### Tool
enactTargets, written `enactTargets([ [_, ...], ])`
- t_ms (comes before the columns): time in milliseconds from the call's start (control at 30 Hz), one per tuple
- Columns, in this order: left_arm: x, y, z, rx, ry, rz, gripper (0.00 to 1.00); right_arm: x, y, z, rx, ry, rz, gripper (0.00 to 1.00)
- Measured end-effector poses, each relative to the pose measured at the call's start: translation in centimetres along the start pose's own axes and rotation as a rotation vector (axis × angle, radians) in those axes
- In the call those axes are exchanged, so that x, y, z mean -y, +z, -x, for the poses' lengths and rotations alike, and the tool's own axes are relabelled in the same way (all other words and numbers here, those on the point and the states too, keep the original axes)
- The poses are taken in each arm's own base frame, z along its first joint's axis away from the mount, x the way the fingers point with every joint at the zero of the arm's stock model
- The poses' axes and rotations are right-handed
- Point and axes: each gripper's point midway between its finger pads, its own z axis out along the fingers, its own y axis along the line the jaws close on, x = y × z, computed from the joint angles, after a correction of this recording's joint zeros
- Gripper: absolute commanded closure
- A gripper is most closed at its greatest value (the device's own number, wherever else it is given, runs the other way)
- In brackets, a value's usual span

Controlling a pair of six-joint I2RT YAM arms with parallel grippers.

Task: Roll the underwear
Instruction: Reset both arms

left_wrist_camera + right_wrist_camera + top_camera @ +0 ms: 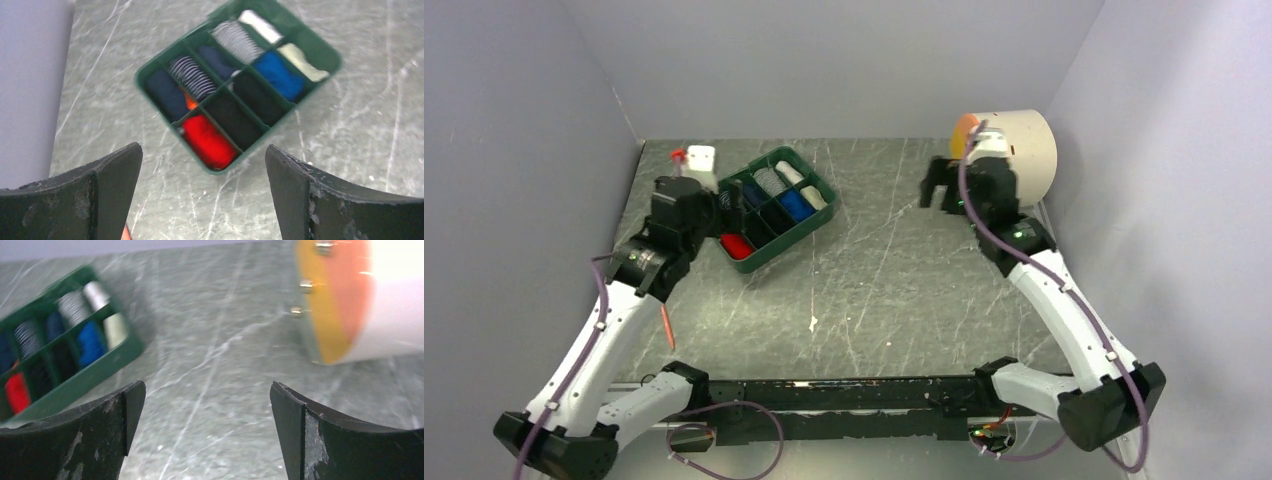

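The left gripper hangs with its jaws spread wide and empty above the green tray at the upper left of the top view. The right gripper is just as spread and empty near the cream drum at upper right. The red underwear lies rolled in the tray's corner compartment, low in the left wrist view, with the black underwear in the compartment just beside it.

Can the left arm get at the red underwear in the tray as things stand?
Probably yes. The left gripper hangs open by the green tray, and the red underwear lies uncovered in a corner compartment. The tight compartment could crowd the grasp.
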Motion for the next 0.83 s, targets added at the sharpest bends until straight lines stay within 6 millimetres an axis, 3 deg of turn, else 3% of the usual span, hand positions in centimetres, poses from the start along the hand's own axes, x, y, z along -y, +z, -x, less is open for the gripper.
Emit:
enactTargets([
  [100,-4.0,1.0,-0.9,-0.038,-0.084,0.081,0.03,6.2,0.7,0.5,-0.005,0.087,-0.112,0.0],
  [200,-6.4,1.1,-1.9,-0.074,-0.148,0.13,0.03,8.7,0.3,-0.7,-0.028,0.115,-0.16,0.0],
  [567,-3.9,1.4,-3.9,-0.148,-0.247,0.018,0.03,8.3,-2.0,-3.3,-0.03,0.228,-0.146,0.0],
  [833,-3.5,2.2,-5.0,-0.202,-0.257,0.012,0.03,7.7,-3.3,-2.0,0.041,0.256,-0.111,0.0],
])
